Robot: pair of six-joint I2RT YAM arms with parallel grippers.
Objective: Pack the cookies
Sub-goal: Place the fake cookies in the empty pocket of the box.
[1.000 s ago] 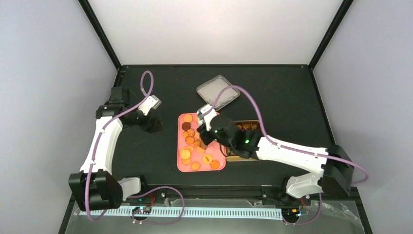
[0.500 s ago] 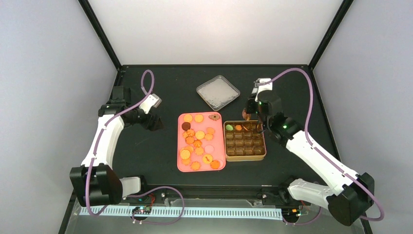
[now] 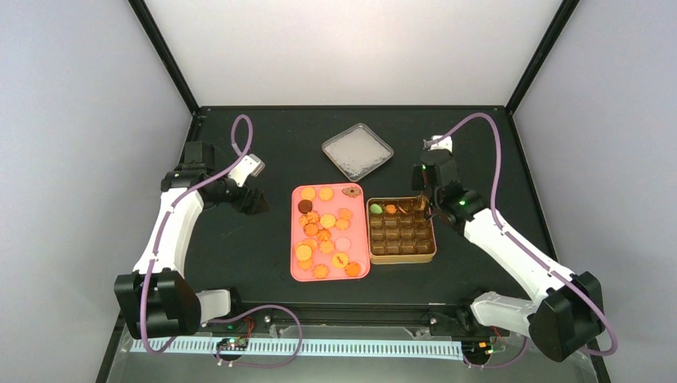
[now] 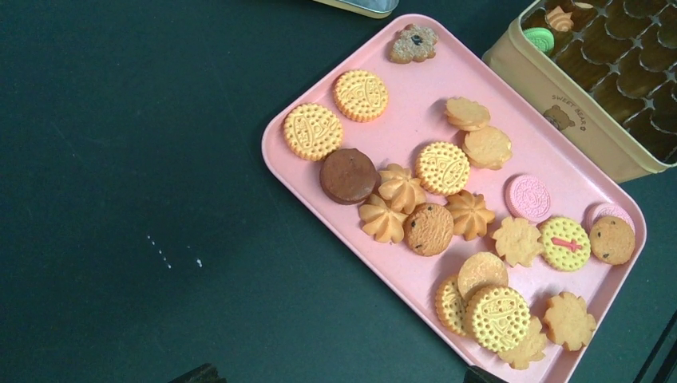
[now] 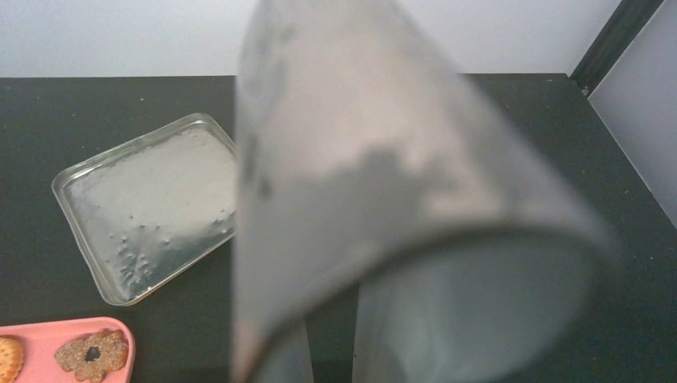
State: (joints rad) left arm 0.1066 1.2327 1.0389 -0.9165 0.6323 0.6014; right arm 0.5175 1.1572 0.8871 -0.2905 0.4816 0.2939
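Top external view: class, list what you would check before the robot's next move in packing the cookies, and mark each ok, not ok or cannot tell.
1. Left gripper open: ok.
2. Right gripper shut on metal tongs: ok.
3. Cookie held in the tongs: cannot tell.
4. Cookies left on pink tray: ok.
5. Empty compartments in cookie tin: ok.
6. Lid apart from cookie tin: ok.

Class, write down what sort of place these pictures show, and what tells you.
Probably a robotics lab test cell, not a kitchen: two arms bolted to a black table, blank walls in a black frame around it, and a tray of cookies beside a tin.
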